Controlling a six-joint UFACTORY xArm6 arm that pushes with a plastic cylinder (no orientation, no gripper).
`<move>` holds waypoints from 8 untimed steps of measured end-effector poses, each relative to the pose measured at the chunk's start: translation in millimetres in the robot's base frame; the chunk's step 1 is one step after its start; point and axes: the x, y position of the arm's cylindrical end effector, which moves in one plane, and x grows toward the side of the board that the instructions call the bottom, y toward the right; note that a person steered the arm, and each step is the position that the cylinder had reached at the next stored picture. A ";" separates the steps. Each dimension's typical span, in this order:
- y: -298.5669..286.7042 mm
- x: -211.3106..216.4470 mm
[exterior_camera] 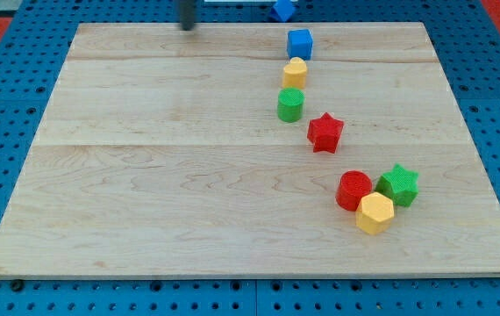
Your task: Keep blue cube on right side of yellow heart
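Note:
The blue cube [299, 43] sits near the view's top edge of the wooden board [162, 175], right of centre. The yellow heart [295, 73] lies just below it, nearly touching, so the cube is above the heart and only slightly to its right. My tip [187, 26] shows as a blurred dark rod at the view's top, well to the left of both blocks and apart from them.
A green cylinder [290, 104] sits just below the yellow heart. A red star [325, 132] lies lower right. A red cylinder [353, 190], a green star [399, 184] and a yellow hexagon [375, 213] cluster at lower right. Another blue block [283, 10] lies off the board's top edge.

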 end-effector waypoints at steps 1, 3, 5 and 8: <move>-30.7 -0.1; 159.1 0.5; 232.2 18.7; 226.7 21.4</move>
